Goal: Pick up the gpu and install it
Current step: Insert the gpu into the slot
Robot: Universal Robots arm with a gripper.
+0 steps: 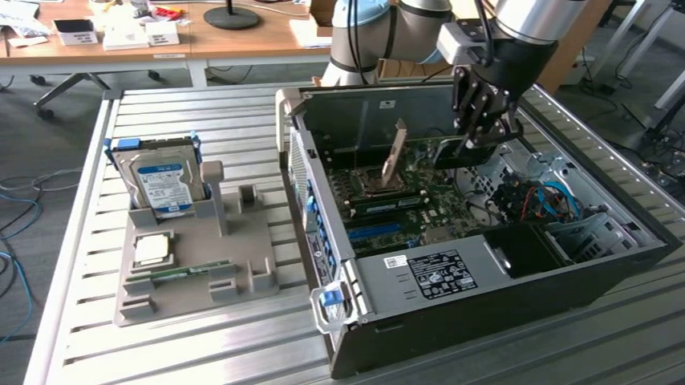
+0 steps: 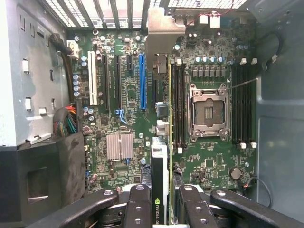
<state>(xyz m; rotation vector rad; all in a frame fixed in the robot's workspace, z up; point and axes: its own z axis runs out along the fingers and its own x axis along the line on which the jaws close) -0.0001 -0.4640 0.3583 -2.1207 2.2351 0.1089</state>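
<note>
Your pincer, jaws partly closed, grips the gpu edge-on above the motherboard; its long axis runs parallel to the blue slot, just beside it.

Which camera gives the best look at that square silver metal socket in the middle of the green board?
The wrist view: it looks straight down on the square silver processor socket, its frame and empty middle plain. The exterior view shows the socket slanted, partly behind the thin green graphics card in the gripper.
</note>
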